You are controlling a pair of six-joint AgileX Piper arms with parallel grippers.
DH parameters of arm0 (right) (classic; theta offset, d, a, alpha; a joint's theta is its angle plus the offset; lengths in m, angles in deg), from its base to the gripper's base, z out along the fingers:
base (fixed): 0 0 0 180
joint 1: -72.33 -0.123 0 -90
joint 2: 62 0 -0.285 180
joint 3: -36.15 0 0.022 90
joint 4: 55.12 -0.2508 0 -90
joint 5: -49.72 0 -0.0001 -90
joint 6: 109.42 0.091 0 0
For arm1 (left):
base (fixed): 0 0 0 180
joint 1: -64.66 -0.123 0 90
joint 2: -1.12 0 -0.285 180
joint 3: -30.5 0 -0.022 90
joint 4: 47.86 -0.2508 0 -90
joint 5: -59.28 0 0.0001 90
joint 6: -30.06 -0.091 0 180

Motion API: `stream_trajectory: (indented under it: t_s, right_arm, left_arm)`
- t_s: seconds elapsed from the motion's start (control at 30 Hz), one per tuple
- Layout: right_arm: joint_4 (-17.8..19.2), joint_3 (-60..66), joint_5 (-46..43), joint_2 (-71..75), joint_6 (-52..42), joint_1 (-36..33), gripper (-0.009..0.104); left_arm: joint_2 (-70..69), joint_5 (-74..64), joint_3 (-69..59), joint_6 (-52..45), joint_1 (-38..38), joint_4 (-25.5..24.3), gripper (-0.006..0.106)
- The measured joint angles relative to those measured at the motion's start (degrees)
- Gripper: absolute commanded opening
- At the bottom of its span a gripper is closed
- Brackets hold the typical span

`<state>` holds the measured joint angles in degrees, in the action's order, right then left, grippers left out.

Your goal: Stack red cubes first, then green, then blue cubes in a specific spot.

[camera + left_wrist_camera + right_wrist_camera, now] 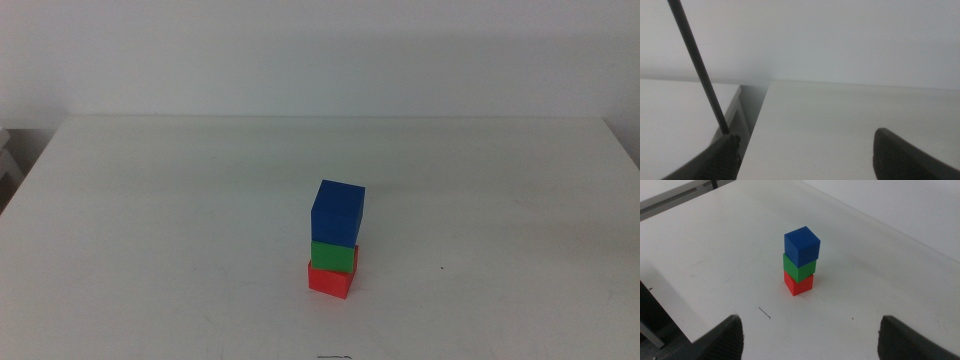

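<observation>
Stacking looked finished, matte blue cube (802, 245) on green cube (799, 268) on red cube (798, 283) ahead of the spread, empty right gripper (807, 335), best kept clear; left gripper (810, 155) also spread.

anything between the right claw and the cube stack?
Nothing visible. In the right wrist view the right claw is open and apart from the stack: blue cube on green cube on red cube. Only bare table lies between.

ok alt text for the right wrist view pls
A three-cube stack stands on the white table: red cube at the bottom, green cube in the middle, blue cube on top. The right gripper is open, apart from it.
</observation>
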<state>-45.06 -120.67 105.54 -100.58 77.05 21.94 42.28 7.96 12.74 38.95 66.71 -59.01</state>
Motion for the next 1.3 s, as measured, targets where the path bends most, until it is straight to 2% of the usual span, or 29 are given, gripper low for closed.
stream_trajectory:
  t_s: [0.17,0.57,0.8,0.93,1.13,1.2,1.3]
  right_arm:
    - [0.0,0.0,0.0,0.0,0.0,0.0,0.079]
    - [0.3,0.9,-0.1,0.1,0.0,0.0,0.079]
    - [7.8,8.9,-1.0,1.0,0.0,0.1,0.079]
    - [7.4,13.2,-3.0,1.0,-0.1,0.1,0.079]
    - [4.5,19.3,-5.8,1.0,-0.1,0.1,0.079]
    - [5.6,20.6,-6.5,1.0,-0.1,0.1,0.079]
    - [9.3,21.4,-8.6,1.1,-0.1,0.1,0.079]
  left_arm:
    - [-3.0,0.1,-3.9,0.0,0.0,1.1,0.092]
    - [-20.6,2.1,-23.3,0.0,0.0,4.7,0.092]
    - [-29.9,9.6,-33.1,0.0,0.0,5.1,0.092]
    - [-33.6,14.7,-39.0,0.0,0.0,7.1,0.092]
    - [-34.2,19.8,-45.0,0.0,0.0,8.6,0.092]
    - [-34.2,21.1,-46.0,0.0,0.0,8.7,0.092]
    - [-34.2,23.7,-47.5,0.0,0.0,8.8,0.092]
